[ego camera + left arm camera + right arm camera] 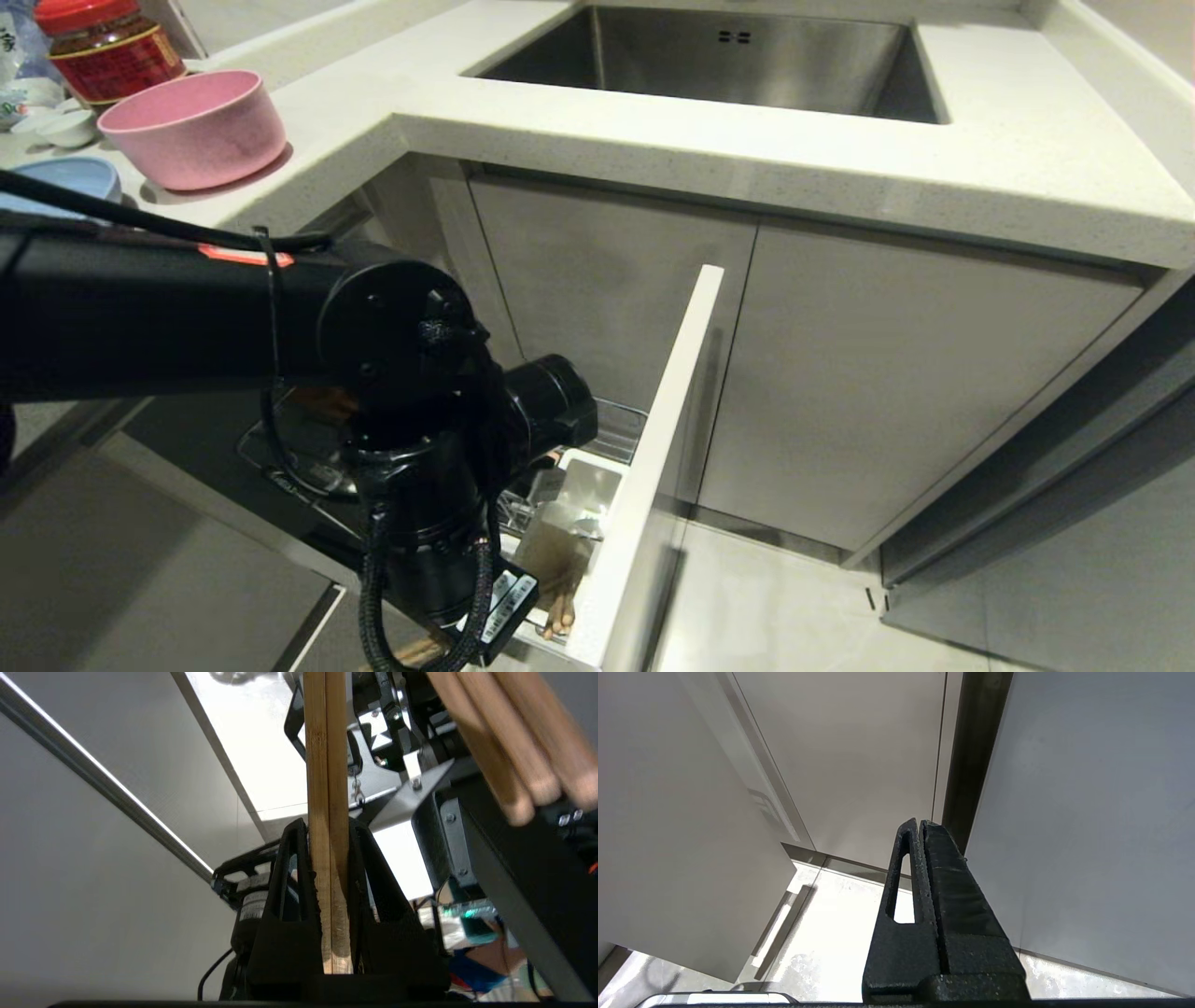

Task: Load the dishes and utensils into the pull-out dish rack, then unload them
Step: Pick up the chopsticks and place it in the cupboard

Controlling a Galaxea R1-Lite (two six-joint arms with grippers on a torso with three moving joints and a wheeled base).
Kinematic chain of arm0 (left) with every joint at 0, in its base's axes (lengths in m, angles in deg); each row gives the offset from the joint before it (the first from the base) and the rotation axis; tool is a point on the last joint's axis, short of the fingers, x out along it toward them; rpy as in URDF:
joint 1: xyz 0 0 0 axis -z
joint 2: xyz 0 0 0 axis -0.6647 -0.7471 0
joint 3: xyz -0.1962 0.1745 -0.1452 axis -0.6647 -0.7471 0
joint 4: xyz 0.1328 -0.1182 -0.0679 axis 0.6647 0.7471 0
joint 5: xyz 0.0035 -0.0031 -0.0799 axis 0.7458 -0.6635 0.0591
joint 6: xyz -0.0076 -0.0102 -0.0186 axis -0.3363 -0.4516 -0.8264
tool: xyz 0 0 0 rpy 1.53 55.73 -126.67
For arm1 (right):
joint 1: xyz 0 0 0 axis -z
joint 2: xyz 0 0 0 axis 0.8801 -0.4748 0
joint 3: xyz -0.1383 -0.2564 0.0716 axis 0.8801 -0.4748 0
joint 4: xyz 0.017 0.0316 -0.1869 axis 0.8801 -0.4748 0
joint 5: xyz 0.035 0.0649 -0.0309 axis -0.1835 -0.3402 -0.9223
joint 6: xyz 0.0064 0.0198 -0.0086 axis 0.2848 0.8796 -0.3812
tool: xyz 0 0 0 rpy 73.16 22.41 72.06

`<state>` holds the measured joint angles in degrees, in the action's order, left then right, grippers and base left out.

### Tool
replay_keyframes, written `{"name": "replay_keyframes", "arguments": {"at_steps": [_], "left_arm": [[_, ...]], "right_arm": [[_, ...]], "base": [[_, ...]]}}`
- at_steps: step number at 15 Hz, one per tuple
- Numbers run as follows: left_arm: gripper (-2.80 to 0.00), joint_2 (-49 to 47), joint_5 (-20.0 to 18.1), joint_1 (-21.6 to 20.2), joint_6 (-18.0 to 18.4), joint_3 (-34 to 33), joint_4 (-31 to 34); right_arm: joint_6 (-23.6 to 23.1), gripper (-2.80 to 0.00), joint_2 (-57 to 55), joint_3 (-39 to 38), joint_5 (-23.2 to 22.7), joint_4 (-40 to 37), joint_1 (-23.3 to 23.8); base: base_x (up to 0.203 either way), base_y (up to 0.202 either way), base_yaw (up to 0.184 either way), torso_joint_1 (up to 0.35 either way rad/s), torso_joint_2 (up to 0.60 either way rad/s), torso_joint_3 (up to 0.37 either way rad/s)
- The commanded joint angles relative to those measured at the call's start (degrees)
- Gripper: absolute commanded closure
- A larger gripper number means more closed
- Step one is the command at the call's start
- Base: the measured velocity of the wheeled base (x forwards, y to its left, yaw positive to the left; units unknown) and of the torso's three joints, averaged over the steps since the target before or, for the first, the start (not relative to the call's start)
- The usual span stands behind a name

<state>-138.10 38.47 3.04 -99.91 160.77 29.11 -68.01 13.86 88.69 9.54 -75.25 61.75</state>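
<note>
Over the pull-out chrome wire dish rack (618, 422) with white cabinet front | left gripper (328, 828) points down by the white plastic utensil bin (588, 492), clamped on 2 thin light-brown wooden chopsticks (327, 765) | deep matte pink bowl (194, 126) and light-blue plate (65, 175) on counter | right gripper (920, 828) parked, fingers pressed together, empty

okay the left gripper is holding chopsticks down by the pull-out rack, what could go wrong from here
1. The left gripper pinches two chopsticks near one end; the long free part could swing or slip.
2. The arm hides most of the pull-out dish rack from the head view, so the sticks might snag the other chopsticks close by.
</note>
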Motion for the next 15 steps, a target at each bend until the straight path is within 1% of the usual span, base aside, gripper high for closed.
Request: {"name": "replay_keyframes", "arguments": {"at_steps": [1, 7, 10, 14, 15], "left_arm": [[0.00, -2.52, -0.19, -0.89, -0.09, 0.06, -1.94], [0.00, -6.59, -0.61, -1.11, -0.09, 0.41, -4.04], [0.00, -7.20, -1.98, -1.28, 0.00, 1.22, -3.78], [0.00, -6.81, -1.97, -1.63, 0.00, 1.29, -3.47], [-2.80, -6.68, -1.89, -1.72, 0.00, 1.38, -3.42]], "right_arm": [[0.00, 0.00, 0.04, -1.49, -0.01, 0.06, -0.01], [0.00, 0.00, 0.04, -1.49, -0.01, 0.05, -0.01], [0.00, 0.00, 0.04, -1.49, -0.01, -0.03, -0.01], [0.00, 0.00, 0.04, -1.49, -0.01, -0.03, -0.01], [0.00, 0.00, 0.04, -1.49, -0.01, 0.06, -0.01]], "base": [[0.000, 0.000, 0.000, 0.000, 0.00, 0.000], [0.000, 0.000, 0.000, 0.000, 0.00, 0.000], [0.000, 0.000, 0.000, 0.000, 0.00, 0.000], [0.000, 0.000, 0.000, 0.000, 0.00, 0.000], [0.000, 0.000, 0.000, 0.000, 0.00, 0.000]]}}
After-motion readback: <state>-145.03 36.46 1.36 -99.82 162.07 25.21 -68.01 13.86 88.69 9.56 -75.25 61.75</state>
